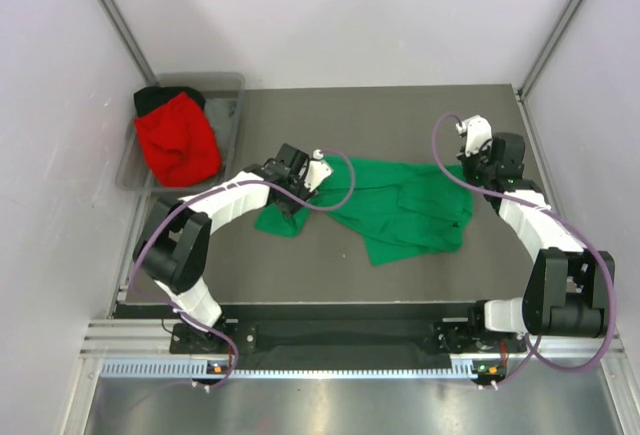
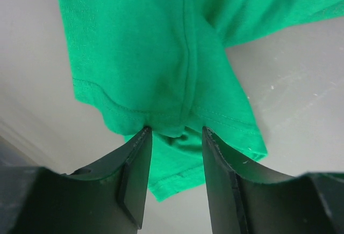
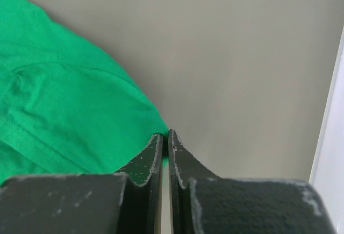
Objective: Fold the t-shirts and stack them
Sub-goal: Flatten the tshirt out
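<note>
Both arms are working on spreading the green t-shirt (image 1: 405,210), lying crumpled between them. The left gripper (image 2: 174,137) is standing apart around a sleeve hem; the right gripper (image 3: 165,140) is pinching the shirt's edge. Next, I judge, the left fingers need closing before both pull outward.

Green t-shirt (image 1: 405,205) lies crumpled mid-table; red (image 1: 178,140) over black (image 1: 152,98) binned.

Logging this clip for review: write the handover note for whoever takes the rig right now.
Left hand: fingers apart around a bunched sleeve of the green t-shirt, not clamped.
Right hand: shut on that shirt's edge at the right side.
Green t-shirt lies crumpled mid-table, unfolded.
Red t-shirt and black t-shirt sit in the grey bin at far left.
Done: nothing folded or stacked.
Left: fold all three, stack them.
</note>
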